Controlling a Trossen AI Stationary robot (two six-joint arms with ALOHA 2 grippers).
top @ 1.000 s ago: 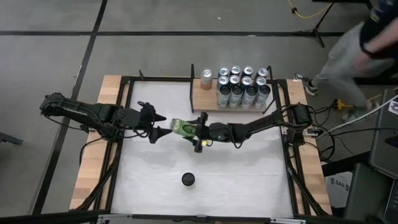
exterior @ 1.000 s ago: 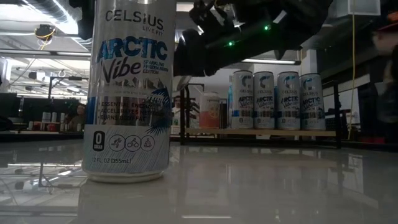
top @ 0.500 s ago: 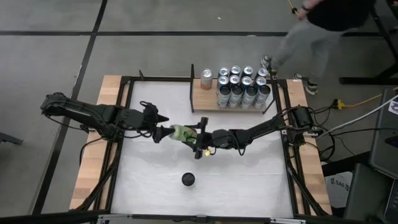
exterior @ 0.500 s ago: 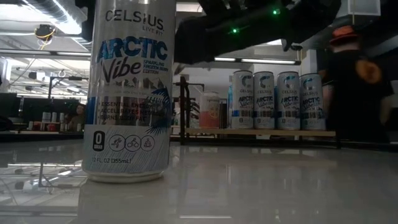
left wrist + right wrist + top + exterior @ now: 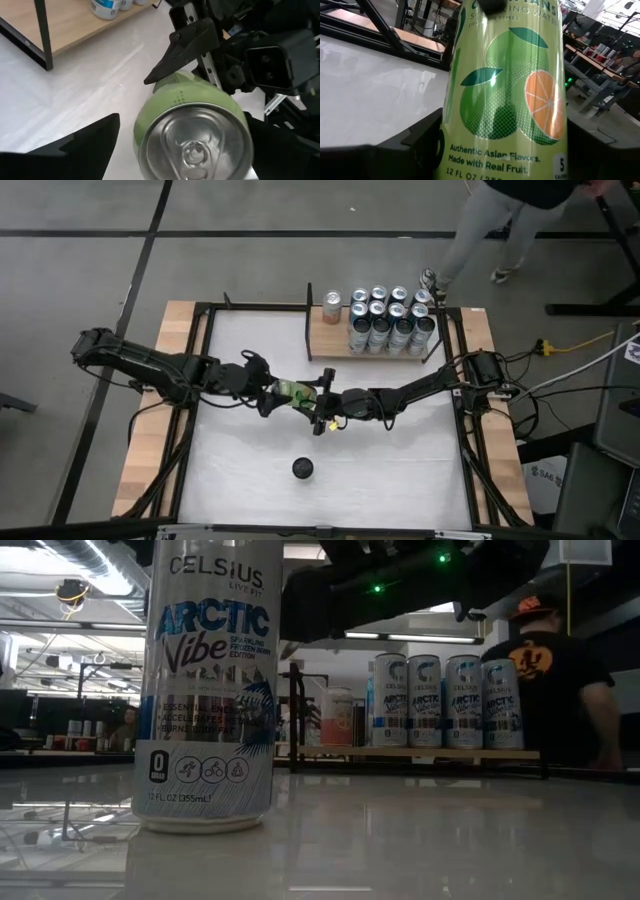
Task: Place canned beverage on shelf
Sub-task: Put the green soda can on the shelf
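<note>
A green can [image 5: 292, 392] with a lime and orange label [image 5: 510, 95] hangs level above the table's middle, with my right gripper [image 5: 312, 394] shut on it. My left gripper [image 5: 268, 392] is open. Its fingers [image 5: 92, 142] stand on either side of the can's silver top [image 5: 192, 145]; whether they touch it, I cannot tell. The shelf [image 5: 335, 340], a small wooden board at the far edge, carries several blue-white cans [image 5: 390, 320] and one orange can [image 5: 331, 307], all upright. My right gripper pinches the green can's side [image 5: 175, 82] between its two fingers [image 5: 182, 50]. They come level from the table's right and lie along the can. The can is lifted clear of the table, lying level, with its top end toward my left gripper.
A blue-white can [image 5: 303, 469] stands upright on the near part of the table, filling the left of the low view [image 5: 210, 690]. A person [image 5: 500, 220] moves on the floor beyond the far right corner. Black frame rails [image 5: 455, 370] edge the table.
My left gripper has gone toward the table's right, up to the green can, and its open fingers now flank the can's top end. My right gripper has shifted slightly toward the near edge and rolled with the can, then kept still. The person has walked along behind the table.
</note>
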